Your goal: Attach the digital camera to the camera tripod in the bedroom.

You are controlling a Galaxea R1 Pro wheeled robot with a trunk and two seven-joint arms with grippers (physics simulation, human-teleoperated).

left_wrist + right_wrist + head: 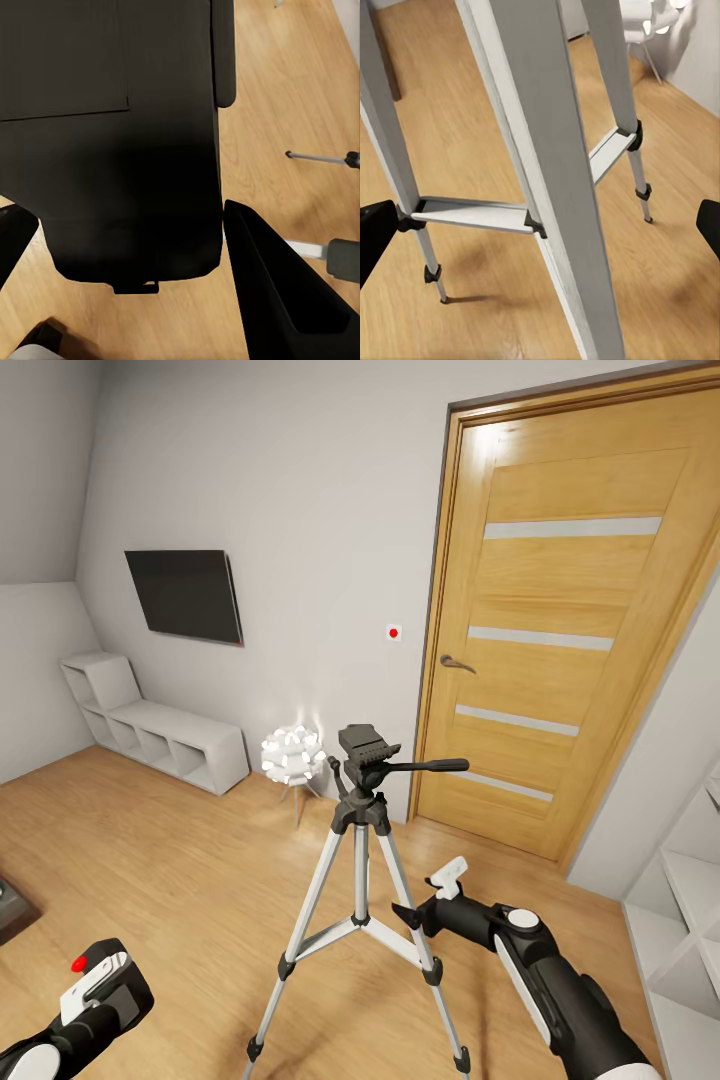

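**Tripod upright on bedroom floor, camera held in left gripper**

The tripod [362,880] is seen standing upright on the wood floor [180,860], in front of the wooden door [570,620]. Its three silver legs are spread and joined by braces; the black pan head is bare on top, and its side handle is directed toward the door. In the right wrist view, the tripod legs [547,172] are shown close up, with the brace joints and two feet resting on the floor.

The right gripper [432,900] is held just beside the tripod's leg nearest the door, at mid-height. Its fingers [375,236] are spread wide apart, at opposite edges of the right wrist view, and nothing is held between them.

The left gripper [95,985] is positioned low over the floor, well apart from the tripod. In the left wrist view, a large black body, taken to be the camera [112,150], is seen pressed between the dark fingers [277,285]; the fingers are closed against it.

A wall-mounted screen [185,595], white cube shelves [160,735] and a white lamp [293,752] are located along the far wall.
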